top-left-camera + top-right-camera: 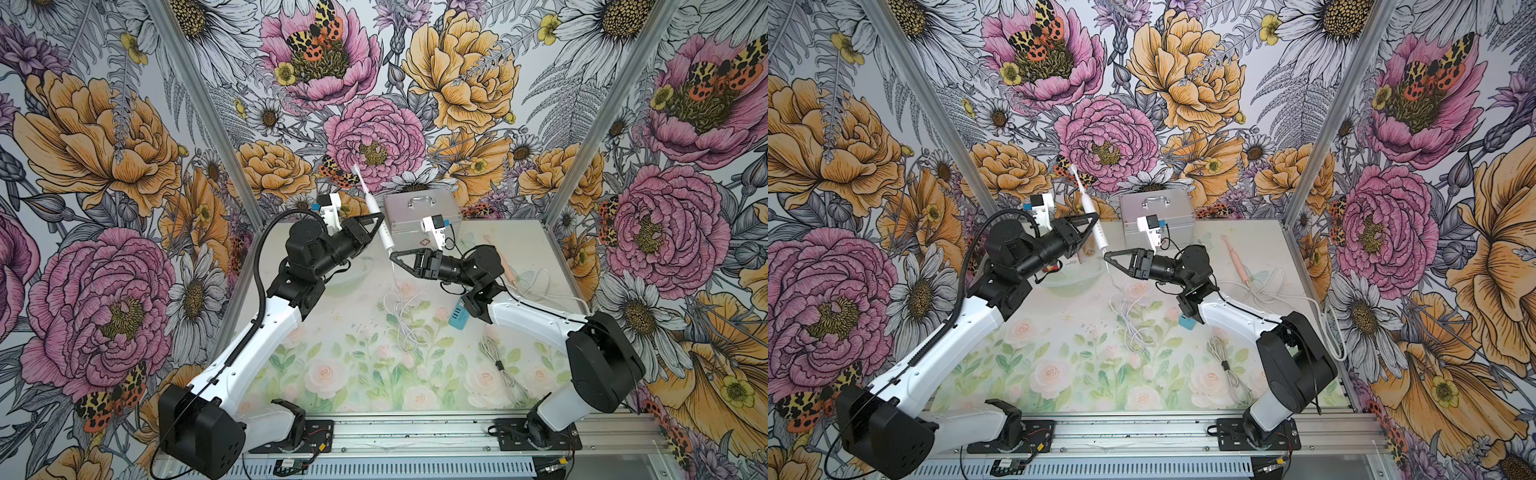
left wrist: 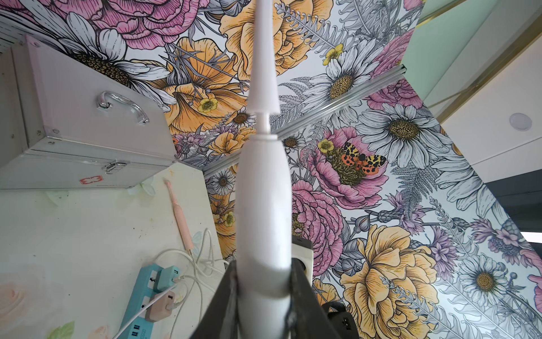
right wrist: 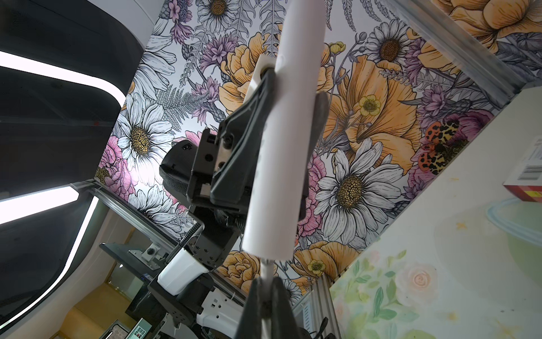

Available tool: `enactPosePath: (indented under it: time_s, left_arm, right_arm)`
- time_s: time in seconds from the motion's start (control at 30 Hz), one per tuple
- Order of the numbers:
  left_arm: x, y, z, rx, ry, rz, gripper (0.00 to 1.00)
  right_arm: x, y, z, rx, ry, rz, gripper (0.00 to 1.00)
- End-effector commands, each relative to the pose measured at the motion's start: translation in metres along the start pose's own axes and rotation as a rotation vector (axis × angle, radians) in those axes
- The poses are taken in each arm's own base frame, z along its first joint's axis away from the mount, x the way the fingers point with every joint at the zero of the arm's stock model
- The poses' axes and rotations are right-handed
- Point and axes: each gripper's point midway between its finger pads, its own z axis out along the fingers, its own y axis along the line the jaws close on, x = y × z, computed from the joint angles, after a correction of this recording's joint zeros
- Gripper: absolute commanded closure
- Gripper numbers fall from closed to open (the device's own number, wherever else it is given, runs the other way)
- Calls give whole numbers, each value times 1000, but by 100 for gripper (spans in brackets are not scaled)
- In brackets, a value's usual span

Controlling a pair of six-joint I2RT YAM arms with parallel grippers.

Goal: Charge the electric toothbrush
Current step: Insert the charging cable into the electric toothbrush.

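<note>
Our left gripper (image 1: 380, 218) clamps the white toothbrush (image 1: 371, 203) mid-handle, above the table's far middle, with the head tilted up and away. Our right gripper (image 1: 393, 258) pinches tight on the white cable (image 1: 405, 330) at the handle's lower end, and the cable's loops trail onto the table. A metal case (image 1: 415, 205) stands just behind. To the right lie a pink brush (image 1: 504, 259) and a blue power strip (image 1: 458, 318), with a tied cord (image 1: 500, 368) nearer.

White electric toothbrush (image 1: 370, 202) stands raised, nearly upright, head up, beside the silver case (image 1: 403, 224); white cable (image 1: 405, 309) hangs from its base.
</note>
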Motion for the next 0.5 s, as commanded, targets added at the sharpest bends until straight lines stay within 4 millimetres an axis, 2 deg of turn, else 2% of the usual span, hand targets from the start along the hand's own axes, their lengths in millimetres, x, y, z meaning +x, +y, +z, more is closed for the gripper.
enactPosePath:
  time_s: [0.0,0.23,0.33,0.47]
  left_arm:
    - [22,-16,-2,56,129,28,100]
    - [32,-19,-8,54,187,71,100]
    - [45,-22,-10,65,219,102,100]
    - [57,-6,-12,30,235,118,100]
  right_arm:
    - [-25,38,5,-88,-57,-127,100]
    - [-30,41,1,-73,-86,-144,100]
    - [-36,43,-1,-67,-123,-145,100]
    - [-44,48,-2,-70,-155,-162,100]
